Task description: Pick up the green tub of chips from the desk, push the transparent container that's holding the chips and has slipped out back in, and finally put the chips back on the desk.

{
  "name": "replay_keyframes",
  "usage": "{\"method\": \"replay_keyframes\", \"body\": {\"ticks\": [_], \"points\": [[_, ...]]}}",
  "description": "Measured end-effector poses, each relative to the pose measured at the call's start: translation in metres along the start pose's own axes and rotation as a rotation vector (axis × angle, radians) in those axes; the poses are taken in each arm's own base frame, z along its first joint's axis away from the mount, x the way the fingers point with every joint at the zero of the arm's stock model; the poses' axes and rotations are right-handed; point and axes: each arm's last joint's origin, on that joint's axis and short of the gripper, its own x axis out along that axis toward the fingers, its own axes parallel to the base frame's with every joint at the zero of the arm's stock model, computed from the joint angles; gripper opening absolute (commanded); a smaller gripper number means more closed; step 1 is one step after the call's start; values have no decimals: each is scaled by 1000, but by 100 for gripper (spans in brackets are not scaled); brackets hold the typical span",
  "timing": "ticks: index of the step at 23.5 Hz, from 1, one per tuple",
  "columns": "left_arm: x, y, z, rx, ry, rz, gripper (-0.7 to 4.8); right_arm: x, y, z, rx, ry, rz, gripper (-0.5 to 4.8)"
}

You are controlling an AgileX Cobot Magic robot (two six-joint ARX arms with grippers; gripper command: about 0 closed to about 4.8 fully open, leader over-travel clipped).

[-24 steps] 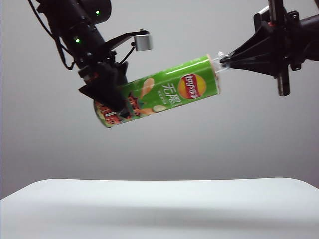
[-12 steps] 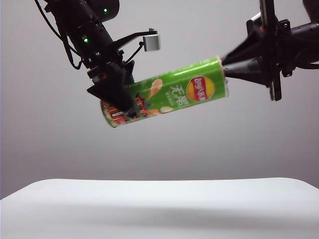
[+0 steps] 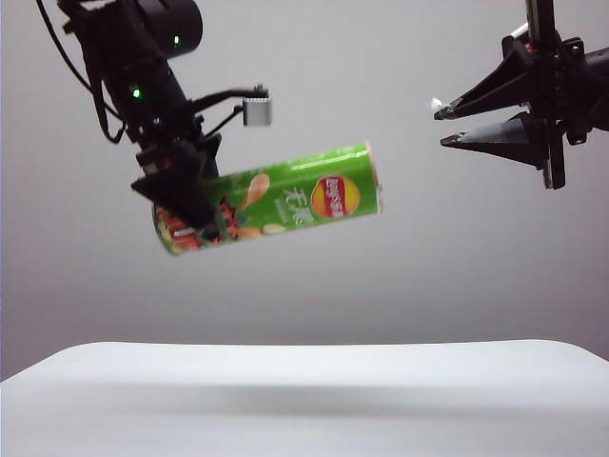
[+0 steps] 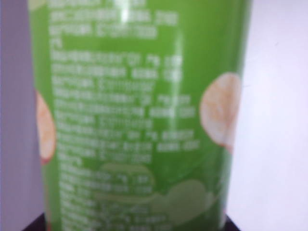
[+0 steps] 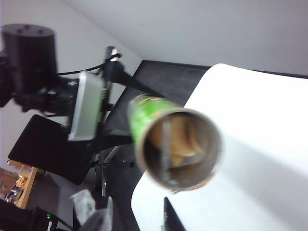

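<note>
The green tub of chips [image 3: 285, 198] hangs tilted high above the desk [image 3: 304, 400]. My left gripper [image 3: 186, 205] is shut on its lower left end. In the left wrist view the tub [image 4: 139, 106] fills the frame between the dark fingers of the left gripper [image 4: 137, 227]. My right gripper [image 3: 442, 129] stands open and empty, a clear gap to the right of the tub's raised end. In the right wrist view the tub's open mouth [image 5: 178, 149] faces the right gripper [image 5: 137, 219], with chips [image 5: 182, 139] inside. The transparent container does not stick out past the rim; I cannot make it out inside.
The white desk [image 5: 260, 120] spreads below both arms. The left arm [image 5: 29, 62] and its wrist camera [image 3: 257, 109] sit above the tub. A dark floor and black equipment [image 5: 48, 149] lie beyond the desk's edge.
The right gripper has opened and drawn back to the right, away from the tub's end. The clear container no longer sticks out. The left arm has carried the tub to the left.
</note>
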Motion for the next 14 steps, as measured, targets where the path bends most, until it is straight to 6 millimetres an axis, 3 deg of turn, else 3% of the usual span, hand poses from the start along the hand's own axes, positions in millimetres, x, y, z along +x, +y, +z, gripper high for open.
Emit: {"method": "replay_keyframes", "body": {"ticks": [3,14], "points": [[16,1,-12,-33,24,-49,331,0,0,0,-5,3,5,130],[108,-19,-50,-124,151,-304,332,0,0,0,-21,4,6,130]]}}
